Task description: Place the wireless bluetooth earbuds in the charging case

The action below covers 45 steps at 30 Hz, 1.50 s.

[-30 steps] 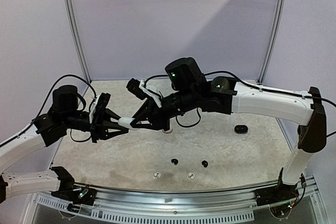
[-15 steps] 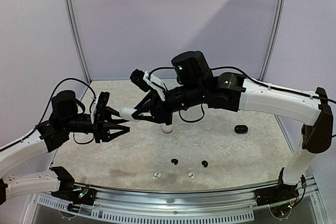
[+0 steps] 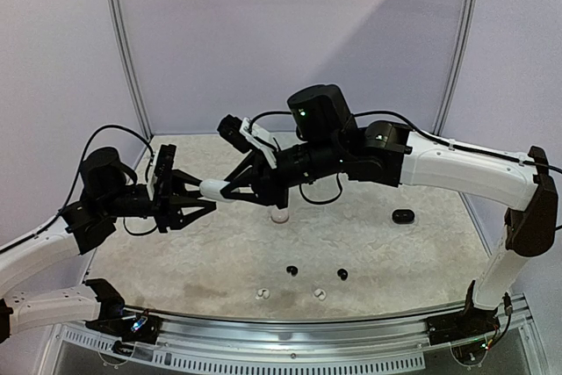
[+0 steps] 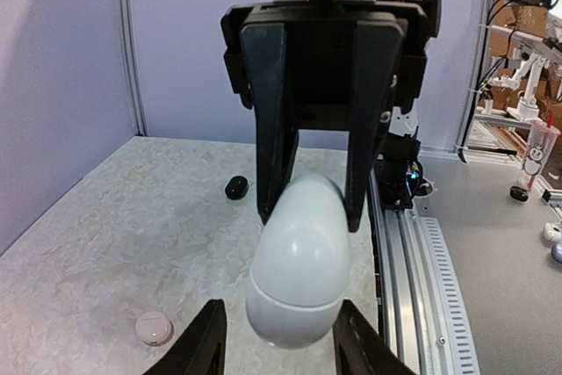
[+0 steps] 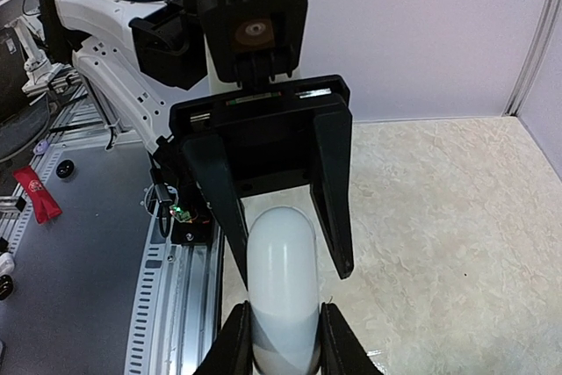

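Note:
My right gripper (image 3: 226,191) is shut on an egg-shaped white charging case (image 3: 211,189) and holds it in the air over the left of the table. In the right wrist view my gripper (image 5: 283,340) pinches the case (image 5: 281,278). My left gripper (image 3: 198,198) is open, with its fingers (image 4: 200,349) on either side of the case's free end (image 4: 299,261), not gripping it. Two black earbuds (image 3: 292,270) (image 3: 342,274) and two white earbuds (image 3: 261,292) (image 3: 320,293) lie on the table near the front. No other earbuds show.
A small round white case (image 3: 279,214) sits on the table below the right gripper, also in the left wrist view (image 4: 154,328). A black case (image 3: 403,216) lies at the right, also in the left wrist view (image 4: 235,187). A metal rail (image 3: 290,331) runs along the front edge.
My right gripper has lifted the white case up and slightly back. My left gripper came off the case, then rose again, and its open fingers now flank the case's end.

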Tool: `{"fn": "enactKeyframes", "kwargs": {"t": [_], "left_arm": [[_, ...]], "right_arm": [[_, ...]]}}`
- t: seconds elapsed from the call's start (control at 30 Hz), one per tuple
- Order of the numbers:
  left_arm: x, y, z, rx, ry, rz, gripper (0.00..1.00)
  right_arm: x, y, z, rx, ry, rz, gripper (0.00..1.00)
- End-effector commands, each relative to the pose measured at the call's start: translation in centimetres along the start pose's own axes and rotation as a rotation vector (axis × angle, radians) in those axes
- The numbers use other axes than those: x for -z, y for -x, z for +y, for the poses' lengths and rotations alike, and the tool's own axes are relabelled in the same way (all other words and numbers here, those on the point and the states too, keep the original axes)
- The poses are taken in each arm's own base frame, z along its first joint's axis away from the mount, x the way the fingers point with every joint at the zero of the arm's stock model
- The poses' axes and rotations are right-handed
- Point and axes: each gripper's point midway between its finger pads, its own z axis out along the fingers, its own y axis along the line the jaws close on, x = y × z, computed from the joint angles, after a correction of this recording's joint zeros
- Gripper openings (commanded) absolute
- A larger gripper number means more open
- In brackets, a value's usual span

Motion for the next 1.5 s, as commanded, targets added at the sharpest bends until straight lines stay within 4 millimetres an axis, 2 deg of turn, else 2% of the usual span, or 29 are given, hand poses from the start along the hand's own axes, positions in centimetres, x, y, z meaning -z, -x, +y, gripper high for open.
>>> {"fn": "enactKeyframes", "kwargs": {"t": [0.0, 0.17, 0.33, 0.4, 0.53, 0.67, 0.87, 1.2, 1.4, 1.47], "left_arm": [[0.1, 2.2, -0.4, -0.040, -0.022, -0.043, 0.41], [0.0, 2.7, -0.5, -0.022, -0.038, -0.051, 0.36], [-0.1, 2.1, -0.7, -0.007, -0.048, -0.037, 0.23], [0.0, 1.9, -0.7, -0.003, -0.048, -0.031, 0.24], [-0.1, 1.2, -0.7, 0.009, -0.046, -0.016, 0.36], [-0.1, 0.9, -0.7, 0.013, -0.048, -0.011, 0.36], [-0.1, 0.9, -0.8, 0.011, -0.055, -0.006, 0.29], [-0.1, 0.3, -0.8, 0.028, -0.054, 0.013, 0.36], [-0.2, 0.9, -0.8, 0.011, -0.058, -0.003, 0.19], [-0.2, 1.2, -0.7, 0.002, -0.052, -0.014, 0.18]], "right_arm": [[0.6, 0.9, 0.0, 0.021, -0.015, -0.015, 0.00], [0.4, 0.9, -0.1, 0.025, -0.016, -0.014, 0.00], [0.3, 1.0, -0.2, 0.027, -0.018, -0.017, 0.00], [0.4, 1.1, -0.1, 0.030, -0.018, -0.021, 0.00], [0.6, 1.5, -0.1, 0.040, -0.020, -0.031, 0.00], [0.7, 1.7, 0.0, 0.040, -0.017, -0.033, 0.00], [0.7, 1.8, 0.0, 0.040, -0.016, -0.037, 0.00], [0.8, 2.1, 0.2, 0.041, -0.011, -0.047, 0.00], [0.7, 1.8, 0.1, 0.036, -0.012, -0.041, 0.00], [0.7, 1.7, 0.1, 0.034, -0.010, -0.037, 0.00]]}}
